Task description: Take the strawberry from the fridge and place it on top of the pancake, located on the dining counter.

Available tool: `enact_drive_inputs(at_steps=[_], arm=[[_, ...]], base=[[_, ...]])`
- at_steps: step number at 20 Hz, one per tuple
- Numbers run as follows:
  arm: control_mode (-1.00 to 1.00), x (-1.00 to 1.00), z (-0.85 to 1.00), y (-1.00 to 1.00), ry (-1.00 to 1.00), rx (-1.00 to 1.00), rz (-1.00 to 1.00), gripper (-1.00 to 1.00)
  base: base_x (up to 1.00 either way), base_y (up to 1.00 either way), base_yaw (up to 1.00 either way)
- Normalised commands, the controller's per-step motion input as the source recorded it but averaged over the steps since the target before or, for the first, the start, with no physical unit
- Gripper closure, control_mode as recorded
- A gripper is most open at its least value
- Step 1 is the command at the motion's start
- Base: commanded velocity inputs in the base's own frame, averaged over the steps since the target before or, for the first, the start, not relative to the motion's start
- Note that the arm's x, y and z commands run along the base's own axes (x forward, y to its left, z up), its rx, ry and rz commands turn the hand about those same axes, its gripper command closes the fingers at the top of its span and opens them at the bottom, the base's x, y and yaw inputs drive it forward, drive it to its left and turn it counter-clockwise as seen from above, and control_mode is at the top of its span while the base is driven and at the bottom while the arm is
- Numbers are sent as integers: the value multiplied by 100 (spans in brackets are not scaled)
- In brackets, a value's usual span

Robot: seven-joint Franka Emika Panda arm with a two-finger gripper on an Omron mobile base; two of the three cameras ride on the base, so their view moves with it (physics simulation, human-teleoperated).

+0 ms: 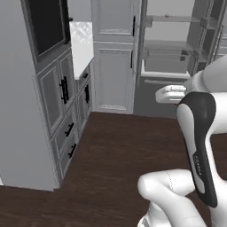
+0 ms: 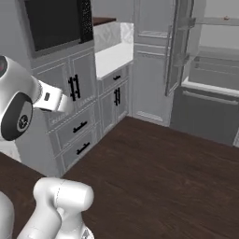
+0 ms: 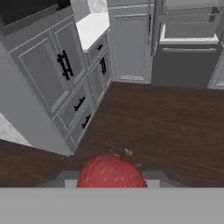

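Dark wood floor (image 3: 166, 122) is stretching ahead of the gripper (image 3: 112, 181), which is clamping the strawberry (image 3: 111, 173); grey cabinets (image 3: 52, 78) are standing left, the open fridge (image 3: 188, 48) far ahead.

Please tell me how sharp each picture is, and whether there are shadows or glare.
Left base view: soft, flat light, the arm blurred at its edges. Right base view: equally even, no glare on the white worktop, no cast shadows on the floor. Hand view: the strawberry is large and close, slightly soft, its seeds visible; the fridge behind is blurrier.
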Motion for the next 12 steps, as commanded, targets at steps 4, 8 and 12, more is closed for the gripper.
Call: enact_drive_inputs(at_steps=[4,8,12], arm=[[100,0,0,0,0,0,0,100],[100,0,0,0,0,0,0,100],[100,0,0,0,0,0,0,100]], base=[[-54,69,54],[2,38,60],[32,31,65]])
